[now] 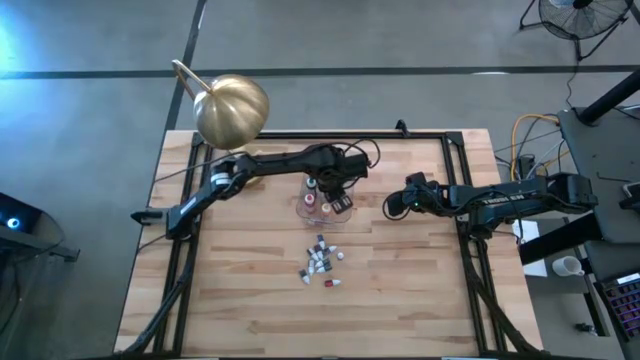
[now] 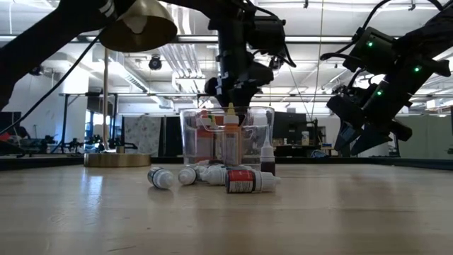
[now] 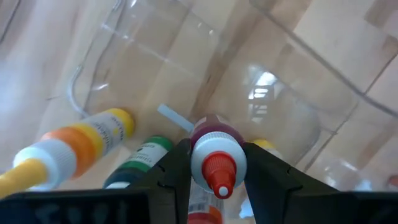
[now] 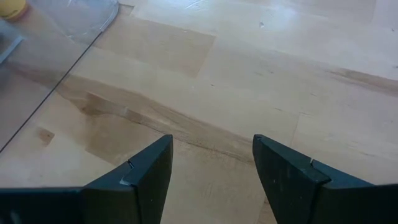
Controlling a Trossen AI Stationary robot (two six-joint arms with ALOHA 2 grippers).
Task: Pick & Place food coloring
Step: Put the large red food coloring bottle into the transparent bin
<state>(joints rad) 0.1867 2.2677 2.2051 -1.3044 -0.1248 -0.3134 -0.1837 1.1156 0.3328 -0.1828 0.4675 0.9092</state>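
Clamped on a small bottle with a red cap [image 3: 217, 163], the two jaws of the left gripper [image 3: 217, 177] are pressing its neck from both sides, and the tip is pointing up above the clear tub [image 1: 322, 204]. This gripper is hanging just above the tub's open top, so the step in hand is probably the dropping of this bottle inside. Inside the tub an orange and yellow bottle [image 3: 74, 143] and a green bottle [image 3: 140, 160] are already standing on the bottom.

To do this step well, the gripper should be lowering a little more, until the bottle is below the tub's rim, and only then opening, so the bottle is not bouncing out or hitting the wall. It is better to aim at the free part of the bottom, beside the standing bottles.

On the side of the tub nearer the front edge of the table [image 1: 250, 320], a loose group of food coloring bottles [image 1: 321, 262] is waiting, well apart from the tub. To the right of the tub the right gripper [image 1: 392, 205] is hovering with its jaws apart, holding nothing
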